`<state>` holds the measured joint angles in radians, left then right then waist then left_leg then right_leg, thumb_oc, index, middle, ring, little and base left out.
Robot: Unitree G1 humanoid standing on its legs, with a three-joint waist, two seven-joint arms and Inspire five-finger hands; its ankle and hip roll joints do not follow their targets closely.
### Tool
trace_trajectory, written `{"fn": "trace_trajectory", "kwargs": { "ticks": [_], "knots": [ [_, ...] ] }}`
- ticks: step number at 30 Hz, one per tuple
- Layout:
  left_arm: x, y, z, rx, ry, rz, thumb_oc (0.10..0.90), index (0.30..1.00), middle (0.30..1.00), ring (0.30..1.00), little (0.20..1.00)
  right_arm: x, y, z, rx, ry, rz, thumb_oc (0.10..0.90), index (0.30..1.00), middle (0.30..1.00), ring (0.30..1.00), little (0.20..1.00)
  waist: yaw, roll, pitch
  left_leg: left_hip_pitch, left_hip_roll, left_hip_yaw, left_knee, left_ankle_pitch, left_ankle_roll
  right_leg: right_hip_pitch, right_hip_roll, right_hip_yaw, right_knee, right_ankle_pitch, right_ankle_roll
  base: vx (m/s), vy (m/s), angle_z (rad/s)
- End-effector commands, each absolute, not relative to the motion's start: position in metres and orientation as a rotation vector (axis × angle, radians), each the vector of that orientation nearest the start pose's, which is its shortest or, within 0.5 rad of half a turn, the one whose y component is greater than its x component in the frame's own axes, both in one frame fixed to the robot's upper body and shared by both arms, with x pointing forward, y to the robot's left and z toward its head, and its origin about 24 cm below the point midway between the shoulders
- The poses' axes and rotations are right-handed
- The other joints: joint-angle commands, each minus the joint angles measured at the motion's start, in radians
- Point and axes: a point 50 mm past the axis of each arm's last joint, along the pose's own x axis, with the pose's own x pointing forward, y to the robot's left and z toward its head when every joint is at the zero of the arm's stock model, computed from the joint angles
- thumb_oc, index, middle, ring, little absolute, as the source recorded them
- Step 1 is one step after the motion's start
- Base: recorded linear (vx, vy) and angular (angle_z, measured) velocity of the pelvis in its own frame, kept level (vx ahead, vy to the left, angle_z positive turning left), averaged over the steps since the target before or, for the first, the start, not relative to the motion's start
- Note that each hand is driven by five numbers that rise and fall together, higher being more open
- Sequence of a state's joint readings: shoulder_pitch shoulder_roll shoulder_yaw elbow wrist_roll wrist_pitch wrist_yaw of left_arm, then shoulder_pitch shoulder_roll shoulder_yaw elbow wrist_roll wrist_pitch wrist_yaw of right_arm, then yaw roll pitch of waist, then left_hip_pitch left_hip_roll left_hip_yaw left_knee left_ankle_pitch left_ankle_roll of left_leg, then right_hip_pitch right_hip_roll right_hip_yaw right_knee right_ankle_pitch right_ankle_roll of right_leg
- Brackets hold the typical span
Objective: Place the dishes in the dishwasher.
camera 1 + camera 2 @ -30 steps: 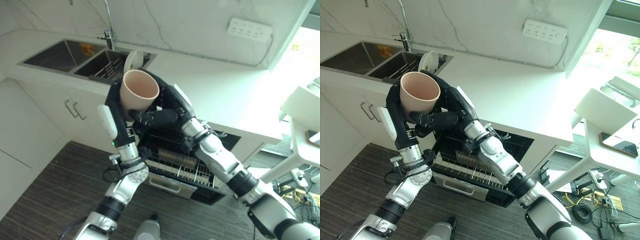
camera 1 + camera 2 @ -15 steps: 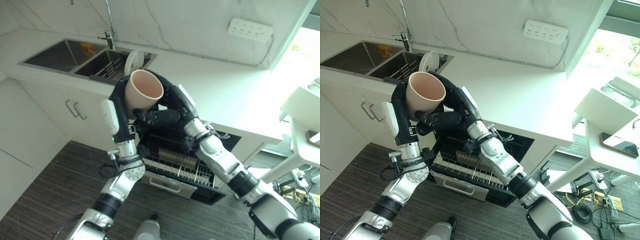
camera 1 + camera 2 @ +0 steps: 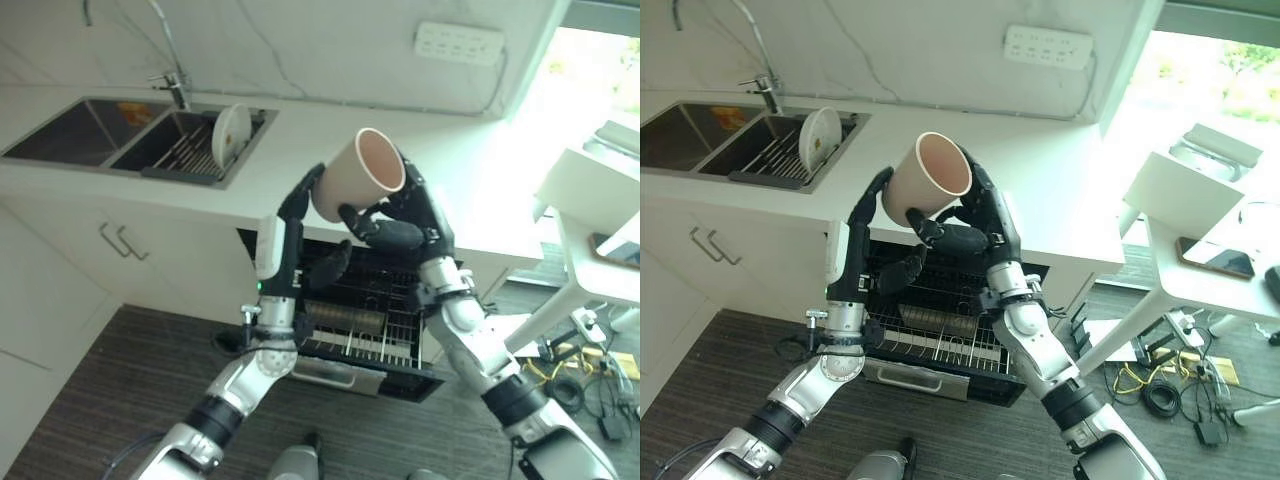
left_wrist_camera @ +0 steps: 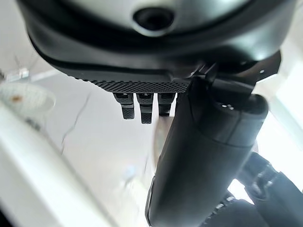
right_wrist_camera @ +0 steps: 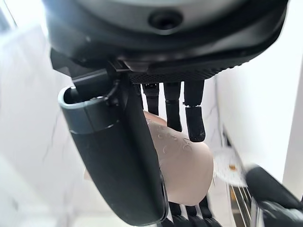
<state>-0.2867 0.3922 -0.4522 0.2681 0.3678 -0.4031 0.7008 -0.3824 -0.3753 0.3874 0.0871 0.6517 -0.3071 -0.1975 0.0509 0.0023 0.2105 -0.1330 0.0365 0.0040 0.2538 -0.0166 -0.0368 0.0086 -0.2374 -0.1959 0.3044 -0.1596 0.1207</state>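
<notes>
Your right hand [image 3: 980, 215] is curled around one beige cup [image 3: 925, 178], held tilted above the open dishwasher rack [image 3: 940, 335]. Your left hand [image 3: 872, 205] has straight fingers resting against the cup's other side. One white plate [image 3: 820, 138] stands in the sink [image 3: 700, 135], well apart.

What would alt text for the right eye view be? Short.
Both robot hands are raised around a beige cup above the open dishwasher rack: the right hand grips it, the left hand rests straight fingers against its side. Behind on the left, a white plate stands in the sink rack.
</notes>
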Motion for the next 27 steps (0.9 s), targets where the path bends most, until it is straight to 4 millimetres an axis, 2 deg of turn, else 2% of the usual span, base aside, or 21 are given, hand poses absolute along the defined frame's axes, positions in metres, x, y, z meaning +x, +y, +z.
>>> {"fn": "trace_trajectory", "kwargs": {
  "ticks": [1,6,12,15,16,19,27],
  "knots": [
    [0.273,0.127,0.094,0.551,-0.732,0.029,0.800,0.900,0.900,0.900,0.900,0.288,-0.132,0.216,0.415,-0.839,0.362,0.400,0.300,0.300,0.300,0.300,0.016,-0.009,-0.044,0.115,0.062,0.045,0.046,-0.236,-0.011,-0.036,0.021,0.067,-0.004,-0.033,0.015,0.03,0.016,-0.25],
    [0.267,0.146,0.087,0.585,-0.720,0.074,0.800,0.900,0.900,0.900,0.900,0.285,-0.145,0.201,0.370,-0.796,0.392,0.400,0.300,0.300,0.300,0.300,0.007,-0.008,-0.048,0.114,0.064,0.053,0.046,-0.235,-0.011,-0.041,0.024,0.073,-0.004,-0.032,0.015,0.02,0.019,-0.13],
    [0.256,0.172,0.083,0.663,-0.703,0.115,0.800,0.900,0.900,0.900,0.900,0.275,-0.163,0.152,0.405,-0.616,0.447,0.400,0.300,0.300,0.300,0.300,-0.006,-0.008,-0.049,0.109,0.066,0.057,0.046,-0.234,-0.008,-0.046,0.025,0.076,-0.004,-0.031,0.021,0.00,0.001,-0.03],
    [0.251,0.182,0.079,0.698,-0.684,0.135,0.800,0.900,0.900,0.900,0.900,0.269,-0.166,0.132,0.386,-0.527,0.494,0.400,0.300,0.300,0.300,0.300,-0.014,-0.010,-0.049,0.108,0.066,0.059,0.046,-0.234,-0.008,-0.049,0.024,0.077,-0.004,-0.031,0.024,0.00,-0.003,-0.06],
    [0.246,0.190,0.075,0.727,-0.678,0.148,0.800,0.900,0.900,0.900,0.900,0.265,-0.166,0.115,0.353,-0.447,0.522,0.400,0.300,0.300,0.300,0.300,-0.018,-0.010,-0.048,0.107,0.067,0.059,0.046,-0.233,-0.008,-0.049,0.023,0.075,-0.004,-0.031,0.026,0.00,-0.002,-0.07],
    [0.241,0.199,0.070,0.755,-0.663,0.167,0.800,0.900,0.900,0.900,0.900,0.261,-0.170,0.097,0.330,-0.380,0.523,0.400,0.300,0.300,0.300,0.300,-0.021,-0.010,-0.047,0.106,0.067,0.057,0.046,-0.230,-0.010,-0.049,0.022,0.072,-0.004,-0.030,0.027,0.00,-0.006,-0.07],
    [0.235,0.214,0.066,0.815,-0.649,0.191,0.800,0.900,0.900,0.900,0.900,0.254,-0.189,0.067,0.210,-0.278,0.456,0.400,0.300,0.300,0.300,0.300,-0.025,-0.009,-0.042,0.099,0.062,0.044,0.046,-0.223,-0.012,-0.051,0.018,0.066,-0.004,-0.029,0.031,0.01,0.001,0.00]
  ]
}}
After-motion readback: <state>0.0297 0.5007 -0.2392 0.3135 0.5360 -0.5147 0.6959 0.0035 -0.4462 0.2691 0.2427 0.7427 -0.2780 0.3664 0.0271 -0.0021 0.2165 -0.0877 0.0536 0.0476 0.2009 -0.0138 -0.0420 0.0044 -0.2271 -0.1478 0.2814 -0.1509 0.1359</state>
